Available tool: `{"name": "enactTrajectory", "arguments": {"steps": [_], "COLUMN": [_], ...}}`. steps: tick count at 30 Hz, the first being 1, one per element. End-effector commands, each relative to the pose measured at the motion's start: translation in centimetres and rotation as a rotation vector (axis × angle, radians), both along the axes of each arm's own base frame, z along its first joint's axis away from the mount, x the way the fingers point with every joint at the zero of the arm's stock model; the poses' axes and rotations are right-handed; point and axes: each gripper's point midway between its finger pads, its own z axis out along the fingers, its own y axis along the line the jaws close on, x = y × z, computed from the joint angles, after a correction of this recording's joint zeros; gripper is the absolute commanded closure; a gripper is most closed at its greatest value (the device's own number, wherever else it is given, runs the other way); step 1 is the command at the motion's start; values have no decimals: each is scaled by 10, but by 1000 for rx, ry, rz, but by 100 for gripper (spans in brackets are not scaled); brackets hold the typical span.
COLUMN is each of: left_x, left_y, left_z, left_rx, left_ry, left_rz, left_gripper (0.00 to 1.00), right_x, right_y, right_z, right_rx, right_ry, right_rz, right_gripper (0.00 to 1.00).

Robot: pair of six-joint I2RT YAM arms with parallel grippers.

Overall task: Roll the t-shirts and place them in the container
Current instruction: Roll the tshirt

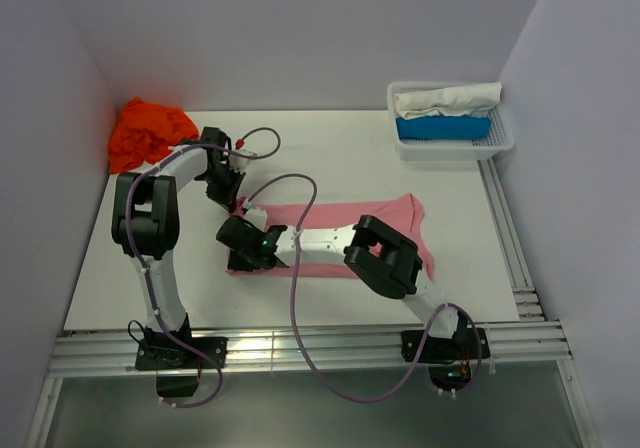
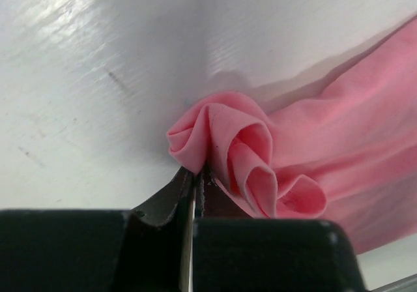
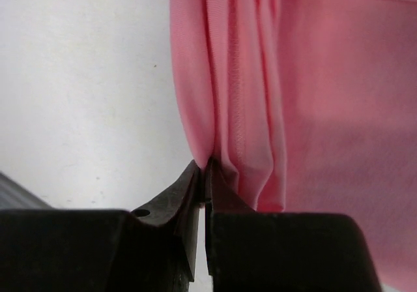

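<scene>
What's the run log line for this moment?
left gripper: shut on pink t-shirt corner | right gripper: shut on pink t-shirt edge | orange t-shirt: crumpled, far-left corner

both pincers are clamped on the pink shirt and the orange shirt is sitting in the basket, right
Not quite. The orange shirt lies crumpled at the far left corner of the table, not in the basket, as the top view shows. The left pincer and right pincer are indeed clamped on the pink shirt.

Open table (image 1: 340,158) beyond the pink shirt (image 1: 330,214) for me to pass, orange shirt (image 1: 148,133) heaped far left, basket (image 1: 450,151) far right, my right arm (image 1: 385,258) lying across the pink, walls (image 1: 50,118) close both sides.
</scene>
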Motion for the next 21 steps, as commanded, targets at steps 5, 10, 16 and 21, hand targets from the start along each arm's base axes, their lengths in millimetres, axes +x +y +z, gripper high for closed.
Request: {"name": "enactTrajectory", "arguments": {"steps": [5,10,16,21], "left_x": [27,33,32,32], "left_y": [12,3,-13,-25], "left_z": [23,36,46,48], "left_rx": [146,189,231,258], "left_ry": [-124,-159,-172,-179], "left_rz": [-7,-11,-41,-60], "left_gripper": [99,97,95,93], "right_x": [-3,-2,-2,-1], "right_y": [15,12,13,2], "right_z": [42,47,55,60], "right_rx": [335,426,481,493], "right_ry": [47,51,48,39], "right_rz": [-39,-44,-56,-87], "right_gripper": [96,96,96,96]}}
